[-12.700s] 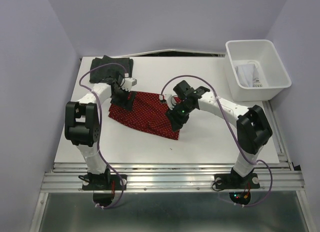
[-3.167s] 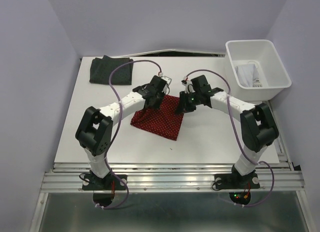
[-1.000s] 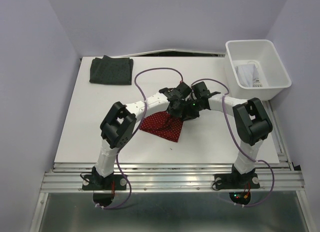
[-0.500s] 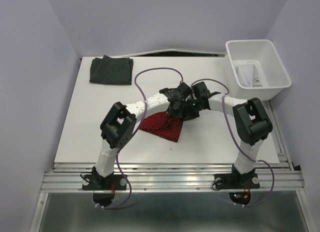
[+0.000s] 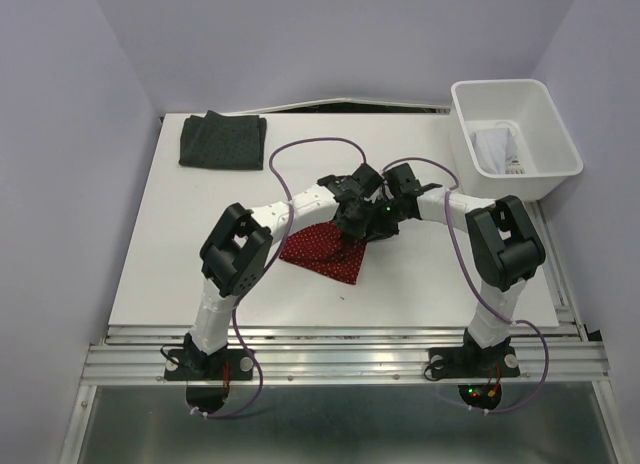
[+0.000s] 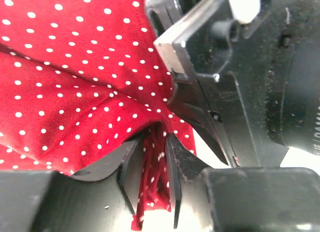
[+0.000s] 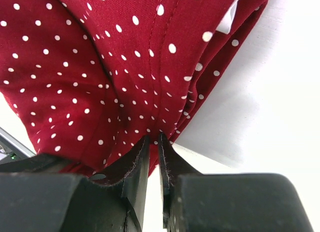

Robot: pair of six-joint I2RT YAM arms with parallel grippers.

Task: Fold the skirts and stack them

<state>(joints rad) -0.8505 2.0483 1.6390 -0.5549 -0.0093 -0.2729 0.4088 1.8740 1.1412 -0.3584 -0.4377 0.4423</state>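
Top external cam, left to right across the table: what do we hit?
dark folded skirt → red dotted skirt → white skirt, lying inside the white bin

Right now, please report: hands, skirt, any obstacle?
Left hand parted around red skirt fold. Right hand pinching its edge. Hands crowd each other; nothing else in the way.

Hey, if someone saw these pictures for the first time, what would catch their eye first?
The red cloth skirt with tiny white dots, folded mid-table: the right gripper pinches its edge, and cloth lies between the fingers of the left gripper. Then the folded dark charcoal skirt at the far left corner and the white plastic bin far right.
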